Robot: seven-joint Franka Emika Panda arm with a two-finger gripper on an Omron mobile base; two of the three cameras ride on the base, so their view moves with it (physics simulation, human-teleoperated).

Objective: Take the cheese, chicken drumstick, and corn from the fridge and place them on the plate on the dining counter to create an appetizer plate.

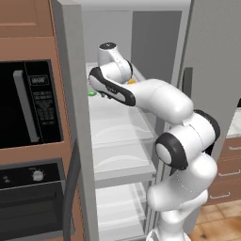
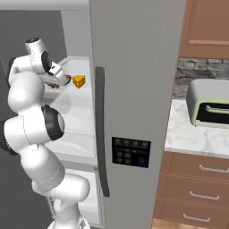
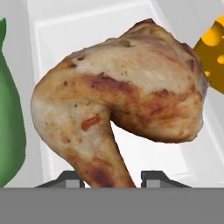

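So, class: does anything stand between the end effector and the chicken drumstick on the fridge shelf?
Nothing visible does. The chicken drumstick sits directly ahead of the end effector, its bone end between the fingertips; the corn and cheese lie off to either side.

Rendered home kitchen. Open fridge [image 1: 75,117] with glass shelves, food inside: cheese [image 2: 79,81], chicken drumstick [image 3: 127,96]. Built-in black microwave [image 1: 28,103] above oven [image 1: 33,197] in wood cabinetry. Marble worktop [image 2: 192,134] over brown drawers, stone backsplash, green toaster oven [image 2: 208,103].
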